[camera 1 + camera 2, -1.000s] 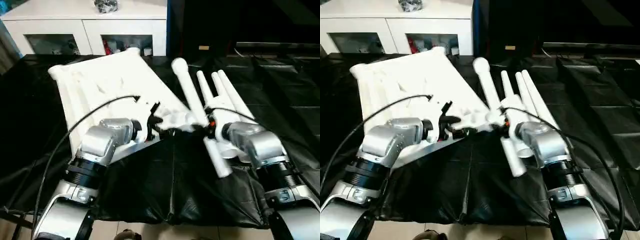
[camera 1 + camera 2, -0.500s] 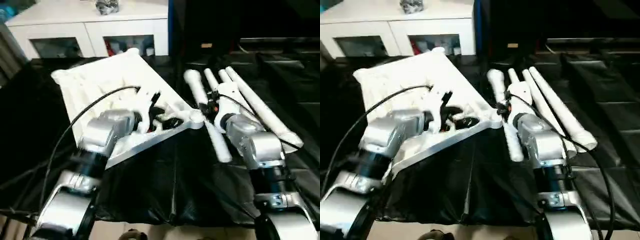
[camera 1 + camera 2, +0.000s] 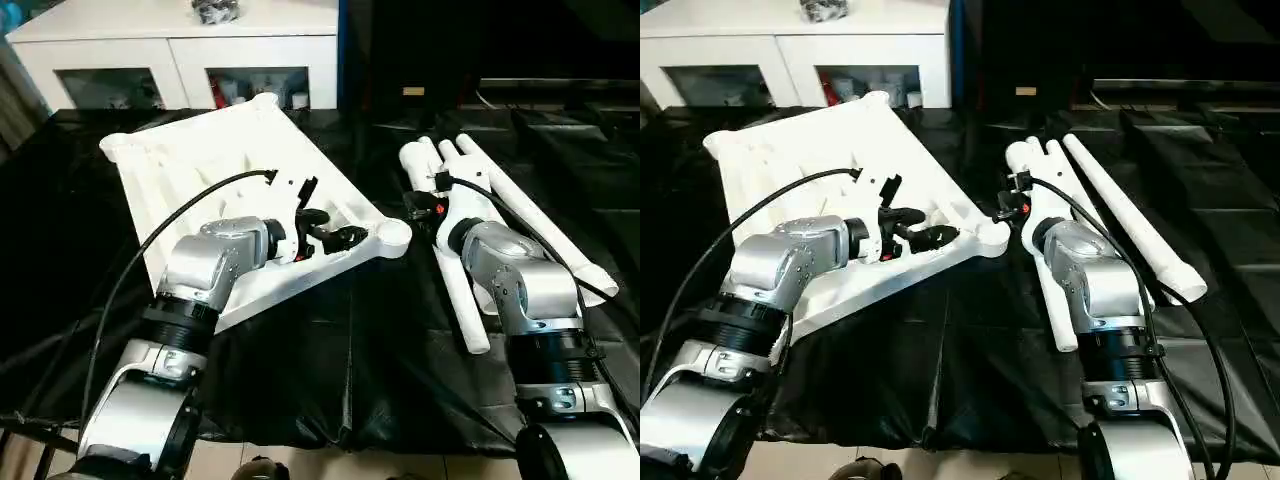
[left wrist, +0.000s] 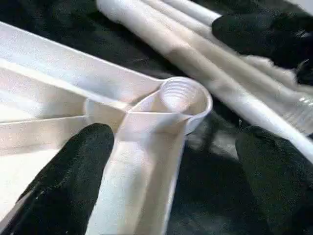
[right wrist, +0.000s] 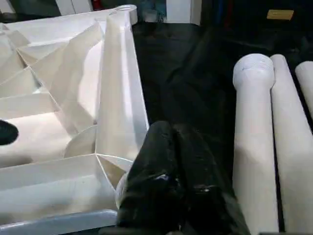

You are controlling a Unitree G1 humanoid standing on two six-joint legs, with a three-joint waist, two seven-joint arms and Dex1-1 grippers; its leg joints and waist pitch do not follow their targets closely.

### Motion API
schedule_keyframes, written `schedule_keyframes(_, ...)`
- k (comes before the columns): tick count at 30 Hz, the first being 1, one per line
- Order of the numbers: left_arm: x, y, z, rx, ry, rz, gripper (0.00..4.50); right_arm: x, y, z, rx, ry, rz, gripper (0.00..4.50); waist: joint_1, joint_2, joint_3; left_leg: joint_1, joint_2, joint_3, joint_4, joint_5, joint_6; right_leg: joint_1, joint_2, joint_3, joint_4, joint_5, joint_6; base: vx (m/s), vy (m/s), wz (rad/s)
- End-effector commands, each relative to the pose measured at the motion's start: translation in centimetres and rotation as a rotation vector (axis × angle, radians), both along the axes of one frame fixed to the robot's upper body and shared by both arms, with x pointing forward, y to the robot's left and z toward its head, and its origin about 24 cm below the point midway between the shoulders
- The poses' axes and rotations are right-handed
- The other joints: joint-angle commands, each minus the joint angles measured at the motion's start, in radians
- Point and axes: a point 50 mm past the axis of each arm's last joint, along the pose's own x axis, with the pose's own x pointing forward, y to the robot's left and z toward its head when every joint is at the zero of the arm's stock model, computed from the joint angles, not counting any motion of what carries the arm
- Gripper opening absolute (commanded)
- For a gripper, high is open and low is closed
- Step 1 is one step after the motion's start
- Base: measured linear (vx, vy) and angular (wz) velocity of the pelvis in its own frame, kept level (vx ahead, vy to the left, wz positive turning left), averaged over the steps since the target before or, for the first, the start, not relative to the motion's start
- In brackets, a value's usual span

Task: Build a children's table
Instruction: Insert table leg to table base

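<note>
White ribbed tabletop [image 3: 215, 175] lying underside up on the black-draped desk [image 3: 380, 360], threaded corner socket [image 4: 183, 98] just beyond the left pincer [image 3: 330, 235]. Left pincer spread wide, empty, one finger over a rib. Right pincer [image 5: 171, 181] pinched shut on nothing, between socket and legs [image 3: 455, 240]. Legs side by side just beside it. Bare black cloth nearer the robot.

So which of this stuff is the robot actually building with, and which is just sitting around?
Part of the job:
- white tabletop, lying ribbed side up
- white legs lying beside it

Just lying about:
- white cabinet behind
- dark bundle on the cabinet
- black sheet underneath
</note>
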Motion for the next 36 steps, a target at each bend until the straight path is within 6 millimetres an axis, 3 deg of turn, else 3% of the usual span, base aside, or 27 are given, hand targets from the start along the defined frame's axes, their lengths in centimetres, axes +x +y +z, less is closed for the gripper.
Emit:
schedule_keyframes(1,0.0,0.2,0.5,0.041,-0.061,-0.005,4.5,0.3,-0.1,0.6,0.011,-0.008,0.005,0.47,0.004,-0.024,-0.085,0.02,0.037,-0.022,-0.054,-0.075,0.043,0.054,-0.076,0.041,-0.071,-0.085,-0.195,0.0,0.0,0.0)
schedule_keyframes(2,0.0,0.4,0.6,0.062,-0.104,-0.022,4.5,0.4,-0.4,0.6,-0.008,-0.013,-0.01,0.86,0.004,-0.024,-0.084,0.02,0.037,-0.021,-0.054,-0.072,0.039,0.053,-0.074,0.04,-0.07,-0.087,-0.194,0.0,0.0,0.0)
schedule_keyframes(9,-0.7,1.3,0.8,0.136,-0.213,-0.117,4.5,0.3,-1.3,0.0,-0.082,0.049,-0.033,1.36,0.004,-0.022,-0.085,0.021,0.037,-0.02,-0.053,-0.068,0.029,0.053,-0.074,0.041,-0.066,-0.07,-0.196,0.0,0.0,0.0)
schedule_keyframes(12,-2.0,1.5,0.2,0.181,-0.228,-0.231,4.5,-0.3,-1.9,-1.4,-0.11,0.131,-0.049,1.47,0.005,-0.018,-0.084,0.021,0.041,-0.022,-0.056,-0.074,0.024,0.052,-0.077,0.041,-0.066,-0.079,-0.198,0.0,0.0,0.0)
schedule_keyframes(14,-2.6,1.5,-0.1,0.175,-0.217,-0.272,4.5,-0.5,-2.1,-2.2,-0.128,0.168,-0.06,1.82,0.002,-0.02,-0.083,0.022,0.038,-0.02,-0.056,-0.086,0.013,0.052,-0.075,0.042,-0.067,-0.09,-0.199,0.0,0.0,0.0)
schedule_keyframes(21,-3.5,1.5,-0.3,0.169,-0.203,-0.331,4.5,-0.7,-2.4,-3.6,-0.142,0.222,-0.075,2.3,0.003,-0.021,-0.082,0.023,0.039,-0.019,-0.056,-0.095,0.005,0.049,-0.076,0.043,-0.066,-0.109,-0.2,0.0,0.0,0.0)
schedule_keyframes(36,-4.1,1.6,-0.4,0.189,-0.193,-0.356,4.5,-0.6,-2.8,-3.8,-0.215,0.233,-0.115,3.52,0.001,-0.018,-0.083,0.022,0.037,-0.019,-0.054,-0.088,0.001,0.05,-0.072,0.041,-0.064,-0.091,-0.2,0.0,0.0,0.0)
